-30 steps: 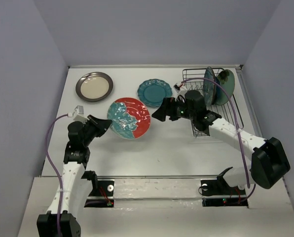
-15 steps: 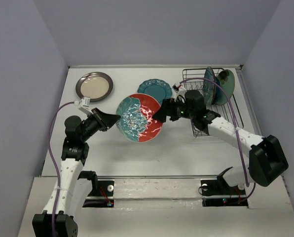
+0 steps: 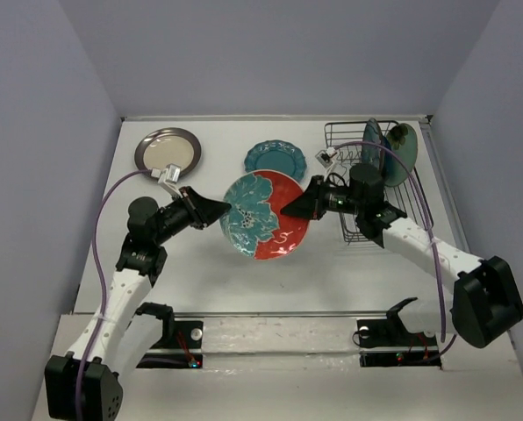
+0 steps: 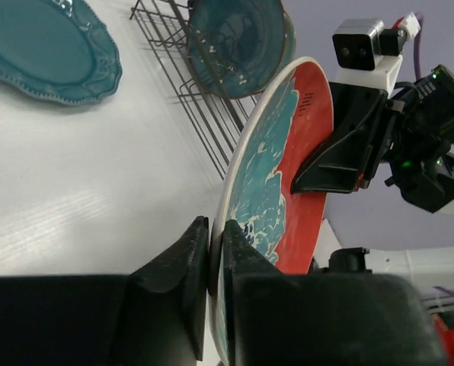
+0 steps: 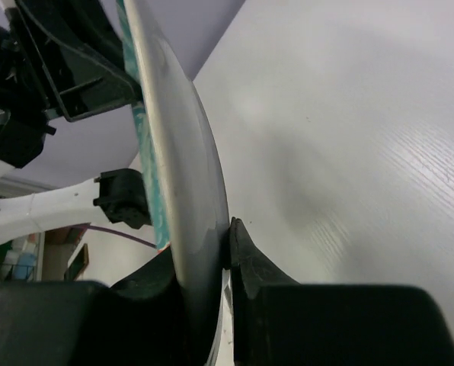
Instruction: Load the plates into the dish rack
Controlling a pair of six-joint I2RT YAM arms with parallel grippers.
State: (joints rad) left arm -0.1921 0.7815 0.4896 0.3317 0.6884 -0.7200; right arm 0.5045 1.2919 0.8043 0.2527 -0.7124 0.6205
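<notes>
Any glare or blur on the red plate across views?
Top external: sharp, evenly lit, red floral plate clear. Left wrist: near jaws dark, soft; sheen on table. Right wrist: plate's back close to the lens, blurred, pale highlight along its rim.

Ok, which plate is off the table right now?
The red floral plate, held up tilted between the left hand and right hand. The cream plate and scalloped teal plate lie flat on the table; three others stand in the dish rack.

White desk (image 3: 270,281), matte, faint wood grain visible in right wrist view. Plain grey-lavender walls (image 3: 270,53) at back, left, right. Pale strip (image 3: 279,329) along near desk edge.
</notes>
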